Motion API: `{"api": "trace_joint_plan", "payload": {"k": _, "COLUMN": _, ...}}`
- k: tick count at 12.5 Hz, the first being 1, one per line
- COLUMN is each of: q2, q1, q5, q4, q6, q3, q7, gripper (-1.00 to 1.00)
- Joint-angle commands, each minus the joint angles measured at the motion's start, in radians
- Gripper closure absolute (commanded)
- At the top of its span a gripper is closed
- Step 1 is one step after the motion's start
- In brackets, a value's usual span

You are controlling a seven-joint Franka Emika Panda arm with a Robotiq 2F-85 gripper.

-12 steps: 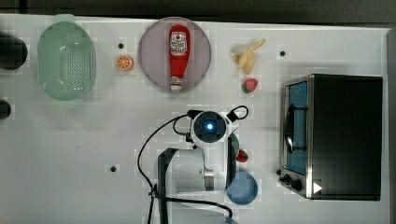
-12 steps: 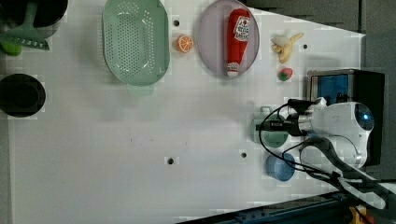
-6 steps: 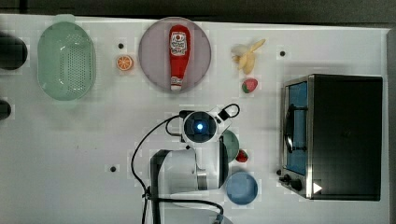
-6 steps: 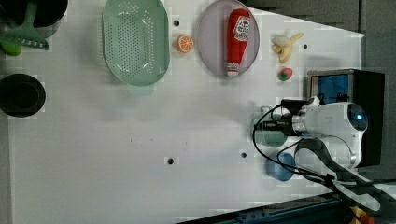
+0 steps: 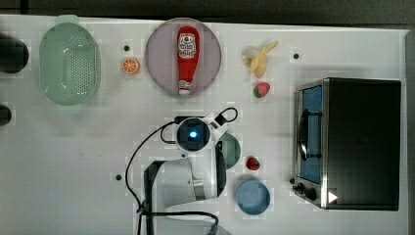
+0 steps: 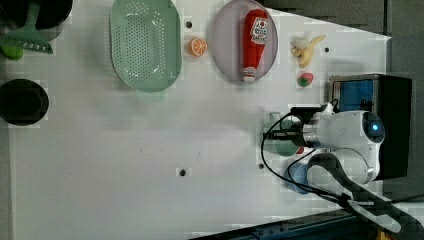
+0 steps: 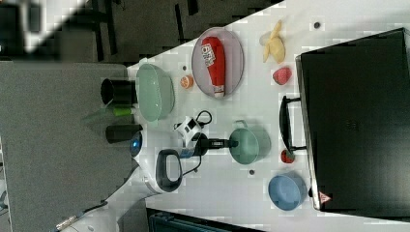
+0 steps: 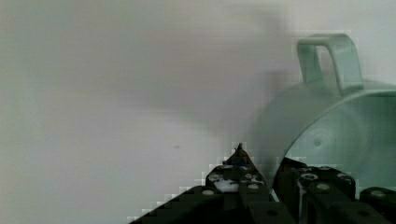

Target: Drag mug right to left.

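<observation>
Gripper [image 8: 275, 179] jaws pinching mug [image 7: 250, 143] rim, one finger inside cup, one outside wall. Mug handle close beside jaws. Mug sits on table [image 5: 73, 161] near oven-side edge, between strawberry [image 5: 252, 163] and arm.

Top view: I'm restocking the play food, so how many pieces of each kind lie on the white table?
Ketchup bottle: 1
Orange slice: 1
Banana: 1
Strawberries: 2
Total: 5
</observation>
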Motion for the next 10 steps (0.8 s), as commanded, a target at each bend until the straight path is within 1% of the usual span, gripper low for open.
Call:
{"api": "trace_joint_plan", "payload": {"k": 1, "q2": -0.005, "q1": 0.071, "q5": -0.001, "q4": 0.016, "q6": 0.001, "q3": 0.054, "q7": 0.173, "gripper": 0.65}}
{"api": "trace_joint_plan", "payload": {"k": 5, "q2": 0.023, "q1": 0.111, "q5": -0.001, "q4": 0.054, "q6": 0.001, "q3": 0.098, "q7": 0.261, "gripper": 0.65}}
{"api": "trace_joint_plan", "payload": {"k": 10, "q2": 0.081, "q1": 0.174, "q5": -0.001, "q4": 0.140, "q6": -0.002, "q3": 0.121, "q7": 0.284, "gripper": 0.65}}
